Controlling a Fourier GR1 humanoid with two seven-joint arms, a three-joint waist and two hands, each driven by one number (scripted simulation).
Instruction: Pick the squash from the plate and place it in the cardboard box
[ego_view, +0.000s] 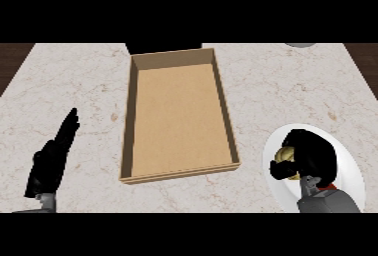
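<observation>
A yellow squash (283, 156) lies on the white plate (351, 167) at the lower right, mostly hidden under my right hand (310, 154). That hand's black fingers curl over and round the squash, only its left end showing. The open cardboard box (179, 115) stands in the middle of the counter, left of the plate, with nothing inside. My left hand (52, 157) rests at the lower left, fingers straight and pointing up, holding nothing.
The marble counter (295, 90) spreads around the box. A grey round object (300, 45) peeks in at the top right edge. Dark wood shows at the far left and right corners beyond the counter.
</observation>
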